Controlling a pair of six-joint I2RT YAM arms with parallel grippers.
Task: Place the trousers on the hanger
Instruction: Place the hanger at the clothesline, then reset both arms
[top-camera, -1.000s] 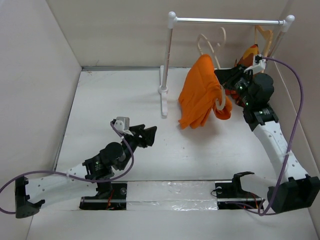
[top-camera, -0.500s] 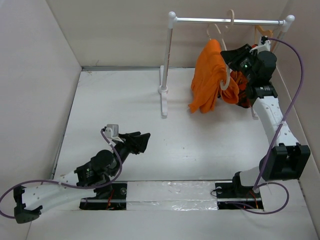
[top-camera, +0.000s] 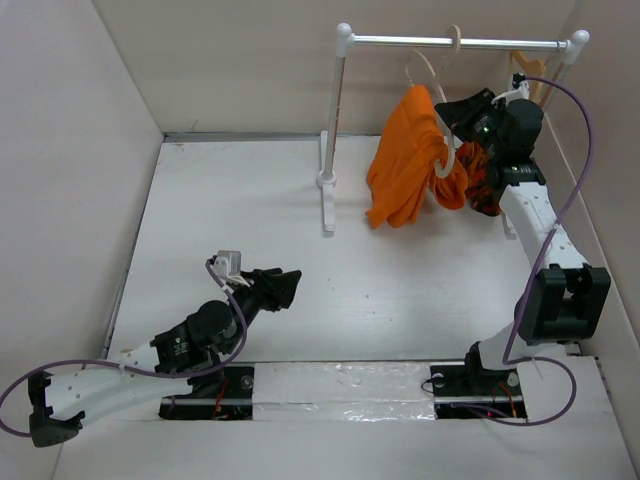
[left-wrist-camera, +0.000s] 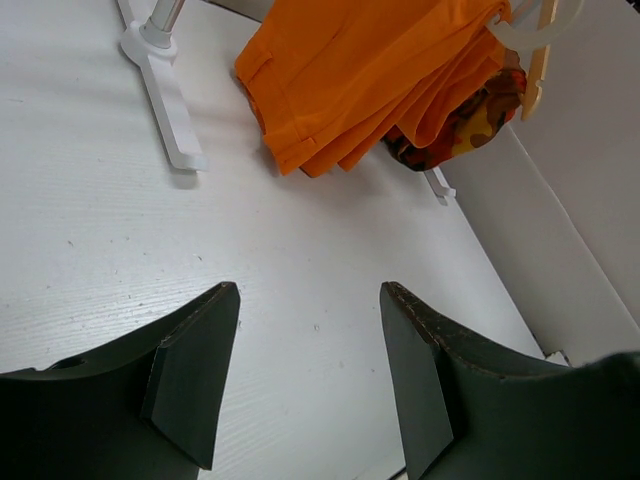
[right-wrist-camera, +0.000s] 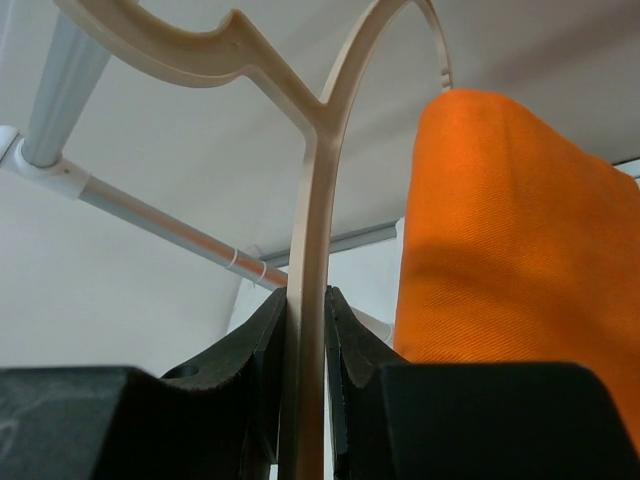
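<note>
Right gripper (right-wrist-camera: 305, 335): jaws clenched on the hanger (right-wrist-camera: 308, 240), pinching the thin cream stem just below the fork where arm and hook part. Judgement: gripping at the neck lets the arm steer the hook without disturbing the load.

The trousers (top-camera: 405, 165) are draped over the hanger. They hang in a folded orange mass beside the gripper, clear of the table (top-camera: 230, 200). In the right wrist view the cloth rises touching the hanger's far arm, well seated over it. Judgement: the draping step looks done, and what is left is parking the hanger.

The hanger's hook reaches up to the rail (top-camera: 480, 43) in the top view. Whether it rests on the rail or only stands in front of it cannot be told. Judgement: the grip is kept for that reason, since letting go before the hook bears weight would drop hanger and trousers together.

A patterned garment (top-camera: 487, 185) hangs just behind the trousers, near the rail's right end. Judgement: it crowds the landing spot, and the orange cloth could snag on it.

Left gripper (left-wrist-camera: 305, 370): jaws released wide with nothing between them. It is held low over the table, well apart from the rail and pointing toward the trousers. Judgement: it is parked out of the right arm's path and has no part in this step.
</note>
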